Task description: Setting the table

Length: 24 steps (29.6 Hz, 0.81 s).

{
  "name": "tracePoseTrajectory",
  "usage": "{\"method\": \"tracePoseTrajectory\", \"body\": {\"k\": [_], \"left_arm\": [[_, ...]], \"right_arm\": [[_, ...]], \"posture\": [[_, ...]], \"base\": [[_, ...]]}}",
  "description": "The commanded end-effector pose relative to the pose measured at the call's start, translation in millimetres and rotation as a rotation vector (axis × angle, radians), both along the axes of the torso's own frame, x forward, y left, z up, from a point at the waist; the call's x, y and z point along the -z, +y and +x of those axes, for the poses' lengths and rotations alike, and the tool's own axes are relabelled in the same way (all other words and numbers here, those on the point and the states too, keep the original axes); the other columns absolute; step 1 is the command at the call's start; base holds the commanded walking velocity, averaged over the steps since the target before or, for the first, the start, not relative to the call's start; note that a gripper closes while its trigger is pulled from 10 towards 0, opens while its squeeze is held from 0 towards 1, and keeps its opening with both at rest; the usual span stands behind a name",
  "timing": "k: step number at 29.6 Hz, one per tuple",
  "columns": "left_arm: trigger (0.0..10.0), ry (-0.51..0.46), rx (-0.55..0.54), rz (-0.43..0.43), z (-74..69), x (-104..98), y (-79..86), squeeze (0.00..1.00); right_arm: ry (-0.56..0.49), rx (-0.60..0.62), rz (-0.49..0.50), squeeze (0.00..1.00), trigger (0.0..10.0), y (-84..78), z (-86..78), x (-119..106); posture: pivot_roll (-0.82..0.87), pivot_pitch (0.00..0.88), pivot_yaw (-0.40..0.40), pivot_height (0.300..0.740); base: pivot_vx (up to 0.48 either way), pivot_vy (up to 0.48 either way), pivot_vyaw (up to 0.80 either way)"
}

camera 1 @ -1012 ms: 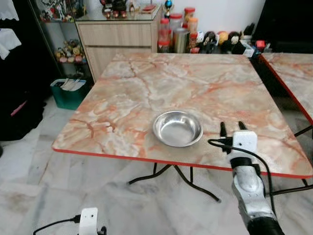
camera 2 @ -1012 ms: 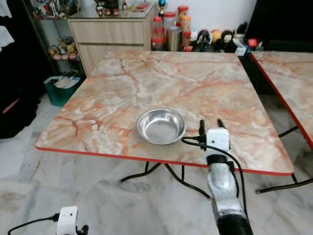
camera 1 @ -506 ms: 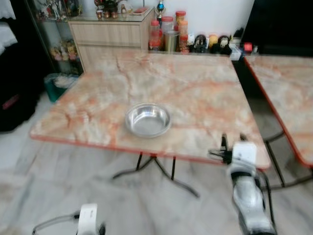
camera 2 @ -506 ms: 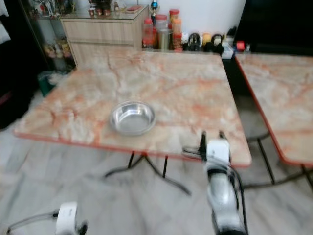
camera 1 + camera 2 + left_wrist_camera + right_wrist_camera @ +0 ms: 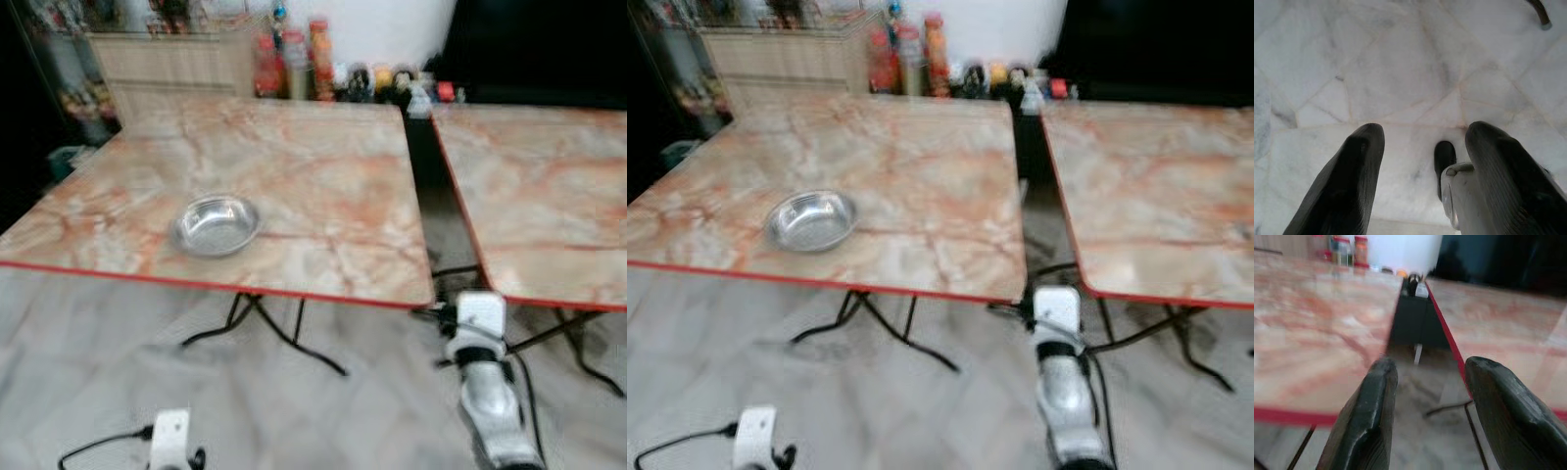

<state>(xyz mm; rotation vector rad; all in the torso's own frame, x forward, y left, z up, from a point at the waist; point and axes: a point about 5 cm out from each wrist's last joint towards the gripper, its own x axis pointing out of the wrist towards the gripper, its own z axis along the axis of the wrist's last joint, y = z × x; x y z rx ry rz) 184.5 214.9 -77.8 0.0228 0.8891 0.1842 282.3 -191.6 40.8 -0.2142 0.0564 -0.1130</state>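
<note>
A: Steel, that bowl [image 5: 216, 225] — it sits alone on the marble table [image 5: 323, 166], toward the near edge, likely a first place setting.

B: And the grippers?

A: The right gripper [image 5: 1422, 418] is spread and empty, aimed at the gap between the two tables. The left gripper [image 5: 1420, 183] hangs low over the floor, fingers apart, holding nothing — probably idle.

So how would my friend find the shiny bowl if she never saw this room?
Look at the two marble-patterned tables with red edges and choose the left table, the one nearer the wooden cabinet. Near its front edge, about midway along, sits the metal bowl. It is round, silvery and empty, and it is the one thing standing on that table.
</note>
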Motion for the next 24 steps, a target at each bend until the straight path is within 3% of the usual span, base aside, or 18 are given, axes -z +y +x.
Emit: {"method": "tracePoseTrajectory", "body": {"k": [1, 6, 9, 14, 19, 24], "left_arm": [[10.0, 0.003, 0.011, -0.006, 1.0, 1, -4.5, 0.0], [10.0, 0.004, 0.009, -0.007, 0.4, 1, -4.6, 0.0], [10.0, 0.005, 0.01, -0.008, 0.0, 1, -5.1, 0.0], [10.0, 0.007, 0.008, -0.01, -0.7, 2, -5.9, 0.0], [10.0, 0.018, 0.019, -0.004, -2.3, 3, -6.5, 0.0], [10.0, 0.027, 0.023, 0.004, -3.2, 3, -5.9, 0.0]], "right_arm": [[0.084, 0.021, 0.045, 0.0, 10.0, -5.5, -2.6, 13], [0.249, 0.054, 0.229, 0.0, 10.0, -6.4, -7.3, 39], [0.366, 0.065, 0.286, 0.0, 10.0, -6.6, -13.3, 54], [0.498, 0.047, 0.281, 0.0, 10.0, -6.4, -26.8, 71], [0.674, 0.047, 0.244, 0.0, 10.0, -5.9, -54.5, 96], [0.77, 0.067, 0.262, 0.0, 10.0, -2.0, -75.6, 110]], "posture": [[-0.03, 0.0, 0.037, 0.74], [-0.02, 0.0, 0.033, 0.74], [-0.02, 0.0, 0.029, 0.74], [-0.02, 0.0, 0.028, 0.74], [-0.02, 0.0, 0.033, 0.74], [-0.03, 0.0, 0.04, 0.74]], "base": [[0.0, -0.439, 0.0], [0.0, -0.439, 0.0], [0.0, -0.439, 0.0], [0.0, -0.439, 0.0], [0.0, -0.417, 0.0], [0.0, -0.225, 0.0]]}}
